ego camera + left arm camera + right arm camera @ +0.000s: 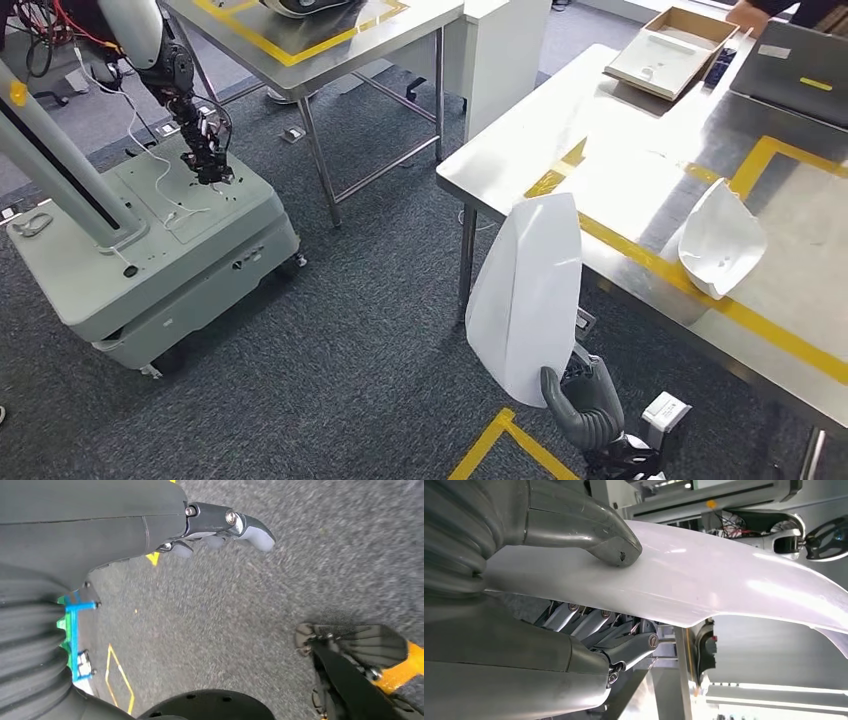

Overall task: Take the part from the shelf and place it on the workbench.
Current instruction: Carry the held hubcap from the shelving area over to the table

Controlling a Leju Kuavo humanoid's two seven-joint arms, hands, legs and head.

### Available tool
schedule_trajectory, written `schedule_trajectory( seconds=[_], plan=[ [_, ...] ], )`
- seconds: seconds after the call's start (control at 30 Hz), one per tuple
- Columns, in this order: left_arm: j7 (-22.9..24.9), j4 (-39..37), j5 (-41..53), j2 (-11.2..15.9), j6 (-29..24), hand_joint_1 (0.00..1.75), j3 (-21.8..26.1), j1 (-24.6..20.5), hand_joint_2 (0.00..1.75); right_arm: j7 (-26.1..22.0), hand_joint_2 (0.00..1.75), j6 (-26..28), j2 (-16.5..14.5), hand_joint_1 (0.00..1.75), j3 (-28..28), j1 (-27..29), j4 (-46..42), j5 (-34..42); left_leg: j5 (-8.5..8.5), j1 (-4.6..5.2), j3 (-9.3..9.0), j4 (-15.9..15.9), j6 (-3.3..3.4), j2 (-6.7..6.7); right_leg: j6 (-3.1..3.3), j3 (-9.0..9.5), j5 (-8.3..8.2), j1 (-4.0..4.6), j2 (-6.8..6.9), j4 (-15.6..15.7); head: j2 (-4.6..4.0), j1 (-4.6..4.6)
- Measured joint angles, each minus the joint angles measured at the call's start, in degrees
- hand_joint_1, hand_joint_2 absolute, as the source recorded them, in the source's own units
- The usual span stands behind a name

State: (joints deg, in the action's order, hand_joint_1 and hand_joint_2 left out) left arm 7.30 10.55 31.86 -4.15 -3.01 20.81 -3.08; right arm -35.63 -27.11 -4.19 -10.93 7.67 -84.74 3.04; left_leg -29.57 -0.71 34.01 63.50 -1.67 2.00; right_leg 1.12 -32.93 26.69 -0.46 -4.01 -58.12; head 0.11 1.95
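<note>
Steel workbench [640,130] with yellow tape lines, tall white curved plastic shell part [527,295] held upright beside its near edge, right hand [583,402] gripping the part's lower end, left hand [220,527] empty over grey carpet, fingers loosely apart.

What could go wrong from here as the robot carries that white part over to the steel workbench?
1. The right hand grips the tall white part only at its lower end, so the part could tilt or slip out.
2. The part is upright just off the workbench edge, so it might knock against the edge as it goes up.
3. Another white part already lies on the bench inside the yellow tape; a careless placement could bump it.
</note>
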Motion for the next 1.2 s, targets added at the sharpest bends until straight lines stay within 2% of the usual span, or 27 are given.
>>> schedule_trajectory(
  seconds=[0.03, 0.07, 0.13, 0.17, 0.2, 0.27, 0.3, 0.33, 0.37, 0.4, 0.43, 0.5, 0.53, 0.57, 0.67, 0.73, 0.8, 0.83, 0.87, 0.9, 0.93, 1.0, 1.03, 1.07, 1.1, 1.17, 1.2],
  plan=[
    [0.13, -0.01, -0.02, 0.03, -0.04, 0.00, 0.01, -0.01, 1.75, 0.01, 1.75, -0.07, -0.07, 1.75, 0.00, 0.01, 0.00, 0.02, 0.90, -0.04, -1.28, -2.84, 0.22, 0.79, -0.30, -0.13, 0.05, 0.03, -0.46, -0.15, 0.00, -0.02],
    [0.25, -0.02, -0.05, 0.05, -0.11, 0.00, 0.02, -0.02, 1.75, 0.01, 1.75, -0.14, -0.10, 1.75, 0.00, 0.03, 0.00, 0.02, 1.07, -0.03, -1.89, -4.15, 0.49, 1.32, -0.64, -0.31, 0.03, 0.05, -0.87, -0.24, 0.00, -0.03],
    [0.36, -0.01, -0.16, 0.00, -0.27, 0.00, 0.05, -0.02, 1.75, 0.04, 1.75, -0.31, -0.12, 1.75, 0.00, 0.13, 0.00, 0.02, 1.15, 0.10, -2.02, -4.32, 1.29, 0.61, -1.44, -0.63, -0.24, 0.01, -1.64, -0.12, 0.00, -0.05],
    [0.32, -0.01, -0.22, -0.07, -0.32, 0.00, 0.07, 0.00, 1.75, 0.03, 1.75, -0.40, -0.12, 1.75, 0.00, 0.18, 0.01, 0.02, 1.32, 0.09, -2.06, -4.47, 1.71, 0.11, -1.77, -0.76, -0.19, -0.04, -1.30, -0.27, 0.00, -0.06],
    [0.22, 0.00, -0.28, -0.15, -0.33, 0.00, 0.10, 0.04, 1.75, 0.02, 1.75, -0.55, -0.12, 1.75, -0.01, 0.18, 0.01, -0.01, 1.48, 0.05, -2.08, -4.67, 2.17, -0.43, -2.06, -1.19, 0.37, -0.03, -0.31, -1.05, 0.00, -0.16],
    [0.06, -0.01, -0.26, -0.27, -0.36, 0.00, 0.16, 0.12, 1.75, -0.02, 1.75, -0.99, -0.12, 1.75, -0.08, 0.00, 0.04, -0.08, 1.64, 0.04, -2.05, -4.95, 2.82, -1.59, -2.47, -3.49, 3.29, -0.04, 2.37, -5.96, 0.00, -0.44],
    [0.08, -0.01, -0.20, -0.28, -0.42, 0.00, 0.19, 0.18, 1.75, -0.03, 1.75, -1.22, -0.12, 1.75, -0.14, -0.11, 0.09, -0.11, 1.61, 0.11, -1.96, -4.93, 3.00, -2.21, -2.65, -5.38, 5.24, -0.05, 3.17, -9.84, 0.00, -0.56],
    [0.17, -0.02, -0.15, -0.30, -0.51, 0.00, 0.19, 0.23, 1.75, -0.03, 1.75, -1.37, -0.12, 1.75, -0.20, -0.18, 0.18, -0.18, 1.56, 0.18, -1.87, -4.86, 3.07, -2.88, -2.80, -7.15, 6.75, -0.10, 3.42, -13.57, 0.00, -0.59],
    [0.26, -0.03, -0.11, -0.34, -0.62, 0.00, 0.21, 0.27, 1.75, -0.01, 1.75, -1.44, -0.12, 1.75, -0.23, -0.23, 0.32, -0.34, 1.51, 0.22, -1.81, -4.78, 3.10, -3.55, -2.89, -8.23, 7.32, -0.13, 3.52, -15.89, 0.00, -0.60],
    [0.33, -0.04, -0.07, -0.39, -0.70, 0.00, 0.24, 0.27, 1.75, 0.00, 1.75, -1.38, -0.12, 1.75, -0.24, -0.31, 0.46, -0.67, 1.46, 0.23, -1.77, -4.69, 3.09, -4.20, -2.91, -8.21, 6.82, -0.14, 3.63, -16.08, 0.00, -0.60],
    [0.35, -0.05, 0.15, -0.47, -0.75, 0.00, 0.26, 0.23, 1.75, -0.02, 1.75, -1.27, -0.11, 1.75, -0.24, -0.48, 0.57, -1.16, 1.40, 0.24, -1.78, -4.61, 3.02, -4.78, -2.84, -6.88, 5.31, -0.13, 3.88, -13.71, 0.00, -0.61],
    [0.40, -0.04, 0.92, -0.63, -0.75, 0.00, 0.29, 0.15, 1.75, -0.20, 1.75, -1.00, -0.08, 1.75, -0.24, -1.08, 0.62, -2.09, 1.20, 0.34, -1.94, -4.48, 2.73, -5.81, -2.39, -2.32, 1.97, 0.10, 5.47, -5.48, 0.00, -0.59],
    [0.45, -0.04, 1.34, -0.68, -0.75, 0.00, 0.28, 0.13, 1.75, -0.32, 1.75, -0.94, -0.06, 1.75, -0.24, -1.46, 0.55, -2.37, 1.07, 0.42, -2.04, -4.44, 2.48, -6.27, -2.09, -0.67, 1.01, 0.28, 6.16, -2.29, 0.00, -0.57],
    [0.50, -0.03, 1.60, -0.72, -0.75, 0.00, 0.28, 0.10, 1.75, -0.42, 1.75, -0.92, -0.05, 1.75, -0.24, -1.78, 0.46, -2.49, 0.99, 0.49, -2.17, -4.46, 2.17, -6.65, -1.78, 0.14, 0.69, 0.48, 6.58, -0.56, 0.00, -0.55],
    [0.56, 0.01, 1.92, -0.82, -0.75, 0.00, 0.28, -0.03, 1.75, -0.46, 1.75, -0.92, -0.03, 1.75, -0.20, -2.13, 0.27, -2.67, 0.90, 0.46, -2.67, -4.80, 1.13, -7.38, -0.88, 0.18, 0.43, 0.48, 5.45, 0.30, 0.00, -0.55],
    [0.65, 0.04, 2.09, -0.85, -0.75, 0.00, 0.28, -0.05, 1.75, -0.52, 1.75, -0.92, -0.03, 1.75, -0.17, -2.27, 0.16, -2.81, -0.63, 0.40, -1.96, -2.88, 0.53, -5.46, -0.21, 0.56, -0.08, 0.00, 4.55, 0.98, 0.00, -0.39],
    [1.08, 0.02, 2.39, -0.89, -0.76, 0.00, 0.28, 0.02, 1.75, -0.68, 1.75, -0.92, -0.04, 1.75, -0.17, -2.69, 0.09, -3.68, -4.10, 0.23, 0.96, 3.45, 0.19, -2.91, 0.15, 0.68, -0.32, -0.23, 3.66, 1.19, 0.00, -0.15],
    [1.39, 0.00, 2.66, -0.92, -0.76, 0.00, 0.28, 0.07, 1.75, -0.73, 1.75, -0.91, -0.04, 1.75, -0.17, -3.09, 0.09, -4.43, -5.65, 0.18, 2.84, 7.30, 0.08, -2.43, 0.21, 0.58, -0.34, -0.23, 3.10, 1.12, 0.00, -0.10],
    [1.67, -0.02, 3.04, -0.92, -0.72, 0.00, 0.27, 0.10, 1.75, -0.72, 1.75, -0.90, -0.04, 1.75, -0.17, -3.70, 0.11, -5.27, -6.32, 0.15, 4.29, 10.08, 0.01, -2.27, 0.22, 0.48, -0.33, -0.22, 2.47, 0.99, 0.00, -0.08],
    [1.90, -0.03, 3.50, -0.92, -0.63, 0.00, 0.21, 0.10, 1.75, -0.65, 1.75, -0.90, -0.03, 1.75, -0.17, -4.53, 0.16, -5.99, -6.00, 0.13, 5.00, 11.16, -0.03, -2.22, 0.20, 0.39, -0.31, -0.23, 1.81, 0.84, 0.00, -0.08],
    [2.04, -0.03, 3.99, -0.91, -0.51, 0.00, 0.13, 0.01, 1.75, -0.48, 1.75, -0.94, -0.03, 1.75, -0.17, -5.72, 0.26, -6.56, -4.46, 0.09, 4.58, 9.83, -0.01, -2.12, 0.14, 0.33, -0.27, -0.26, 1.10, 0.65, 0.00, -0.07],
    [2.30, -0.01, 4.80, -0.91, -0.28, 0.00, -0.13, -0.40, 1.75, 0.05, 1.75, -1.05, -0.01, 1.75, -0.12, -8.68, 0.58, -7.22, -0.23, -0.10, 1.58, 2.62, 0.08, -1.01, -0.17, 0.26, -0.10, -0.37, -0.17, 0.22, 0.00, -0.06],
    [2.43, -0.01, 5.04, -0.93, -0.19, 0.00, -0.26, -0.67, 1.75, 0.41, 1.75, -1.10, 0.02, 1.75, -0.04, -10.37, 0.79, -7.43, 1.16, -0.20, 0.07, -0.93, 0.16, -0.02, -0.47, 0.12, 0.01, -0.32, -0.76, -0.09, 0.00, -0.07],
    [2.53, 0.00, 5.16, -0.97, -0.08, 0.00, -0.39, -0.97, 1.75, 0.78, 1.75, -1.16, 0.06, 1.75, 0.04, -12.05, 0.99, -7.56, 1.80, -0.27, -0.84, -3.11, 0.29, 0.72, -0.84, -0.13, 0.01, -0.31, -1.23, -0.28, 0.00, -0.08],
    [2.62, 0.01, 5.21, -1.01, 0.06, 0.00, -0.50, -1.25, 1.75, 1.18, 1.75, -1.26, 0.14, 1.75, 0.14, -13.80, 1.21, -7.67, 1.77, -0.24, -1.14, -3.94, 0.50, 1.12, -1.26, -0.44, -0.08, -0.30, -1.71, -0.37, 0.00, -0.09],
    [2.86, 0.02, 5.23, -1.14, 0.28, 0.00, -0.67, -1.72, 1.75, 2.02, 1.75, -1.51, 0.38, 1.75, 0.33, -17.50, 1.69, -7.90, 1.98, -0.13, -1.05, -4.07, 1.21, 0.33, -2.10, -1.04, -0.46, -0.48, -2.63, -0.28, 0.00, -0.09],
    [3.05, 0.03, 5.23, -1.19, 0.33, 0.00, -0.74, -1.87, 1.75, 2.40, 1.75, -1.54, 0.55, 1.75, 0.45, -19.23, 1.91, -7.96, 2.15, -0.13, -1.01, -4.18, 1.60, -0.21, -2.43, -1.33, -0.35, -0.48, -2.18, -0.58, 0.00, -0.12]
  ],
)
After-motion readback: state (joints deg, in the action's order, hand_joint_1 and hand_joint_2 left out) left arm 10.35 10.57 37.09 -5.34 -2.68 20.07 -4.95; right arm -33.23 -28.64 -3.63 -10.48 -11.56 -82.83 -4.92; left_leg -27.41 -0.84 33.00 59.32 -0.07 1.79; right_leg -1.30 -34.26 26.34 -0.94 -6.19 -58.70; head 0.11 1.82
